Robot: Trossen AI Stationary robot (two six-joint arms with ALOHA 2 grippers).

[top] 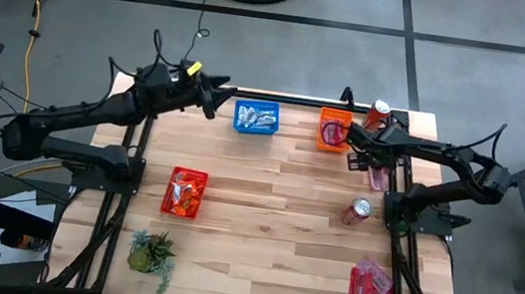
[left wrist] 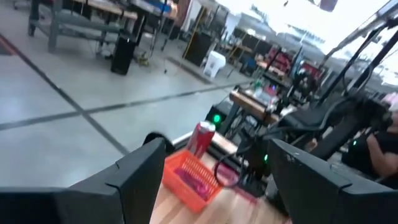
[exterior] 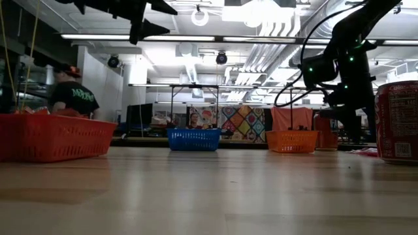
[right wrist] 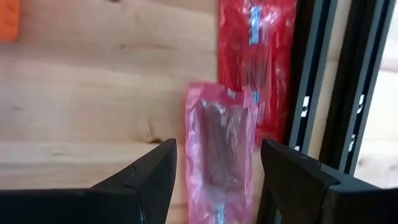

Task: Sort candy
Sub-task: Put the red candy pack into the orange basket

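Candy lies in three mesh baskets: blue (top: 256, 118), orange (top: 335, 131) and red (top: 185, 193). A pink candy packet (right wrist: 221, 149) lies flat on the table by the right edge, and a red packet (right wrist: 256, 62) lies just beyond it. My right gripper (top: 363, 161) points down over the pink packet. It is open, with one finger on each side of the packet, clear of it. My left gripper (top: 216, 96) is open and empty. It is held level and high near the far edge, just left of the blue basket.
One red soda can (top: 379, 113) stands at the far right corner and another (top: 356, 212) at mid right. More pink and red packets (top: 369, 284) lie at the near right. A small plant (top: 151, 252) sits at the near left. A person (exterior: 72, 94) stands beyond the table.
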